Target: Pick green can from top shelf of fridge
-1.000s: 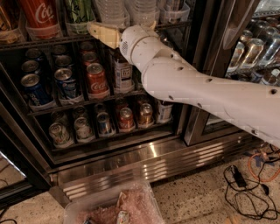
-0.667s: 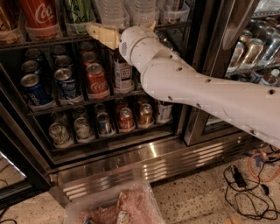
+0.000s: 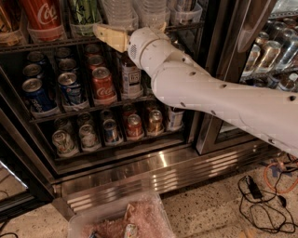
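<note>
Nearest us the gripper (image 3: 105,34) sits at the front rail of the top shelf (image 3: 56,42) of the fridge (image 3: 158,172). We cannot tell how far open it is and see nothing held, and we judge that rising from this low it could snag the rail or the clear tray (image 3: 86,29) and tip the green can (image 3: 86,11). That can stands upright in the tray at about 11 o'clock from the gripper, close but apparently apart, with the red Coca-Cola can (image 3: 44,14) at its 9 o'clock and a stack of clear plastic cups at its 3 o'clock, so an off-line reach could clip either.
</note>
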